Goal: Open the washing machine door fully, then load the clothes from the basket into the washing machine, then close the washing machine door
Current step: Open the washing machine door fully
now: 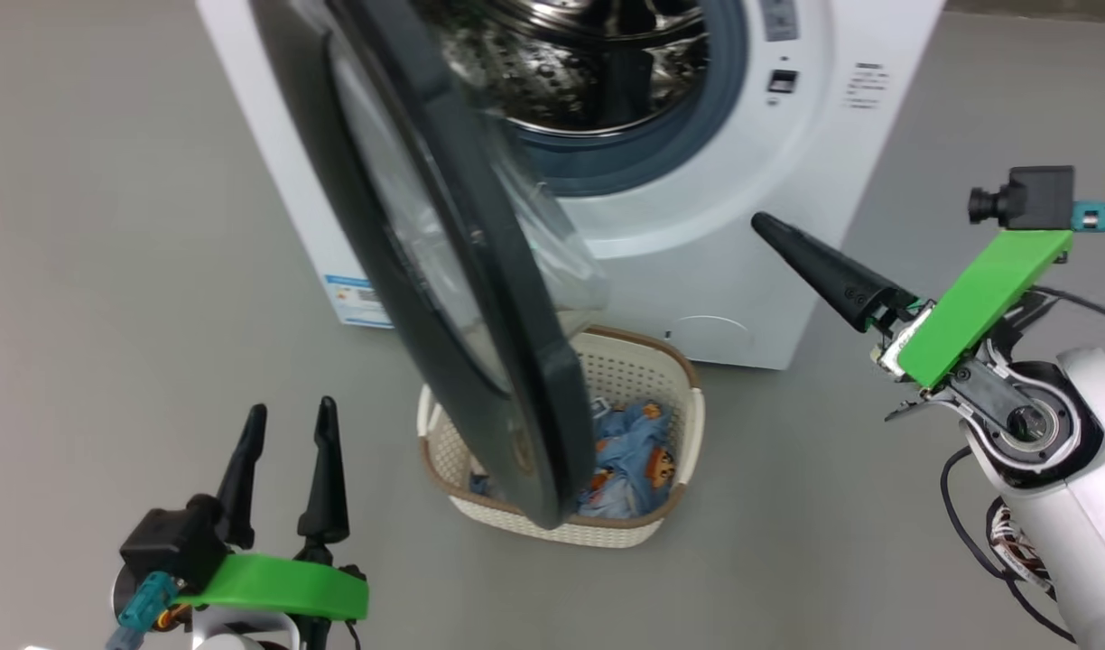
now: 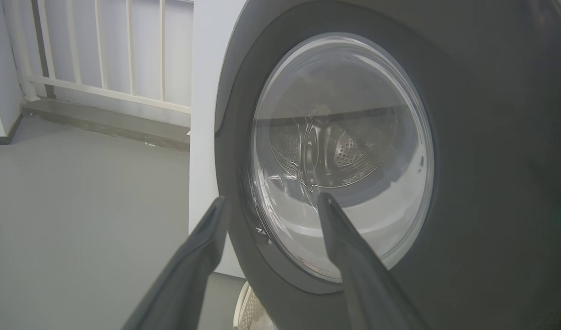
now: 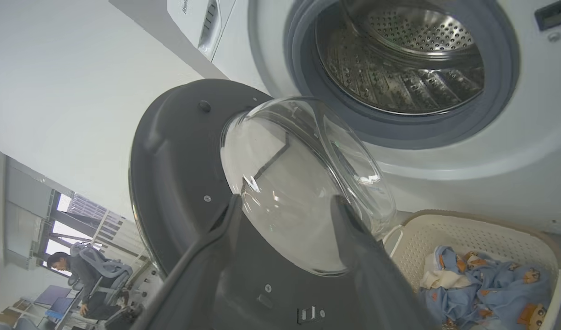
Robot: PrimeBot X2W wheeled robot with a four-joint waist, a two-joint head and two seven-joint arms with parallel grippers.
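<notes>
The white washing machine point(image 1: 742, 271) stands at the top of the head view with its steel drum point(image 3: 399, 59) exposed. Its black door point(image 1: 480, 298) is swung partway out, edge-on, and hangs over the cream basket point(image 1: 688, 424). Blue printed clothes point(image 1: 634, 451) lie in the basket point(image 3: 468, 238), beside a cream cloth point(image 3: 441, 277). My left gripper point(image 1: 291, 411) is open at the lower left, facing the door's outer window point(image 2: 340, 151). My right gripper point(image 3: 287, 201) is open just off the glass bowl point(image 3: 289, 160) on the door's inner side, holding nothing.
Grey floor surrounds the machine. A blue sticker point(image 1: 358, 293) marks the machine's left side. A white railing point(image 2: 101, 46) runs behind on the left. A person point(image 3: 74, 270) sits in a chair far off in the right wrist view.
</notes>
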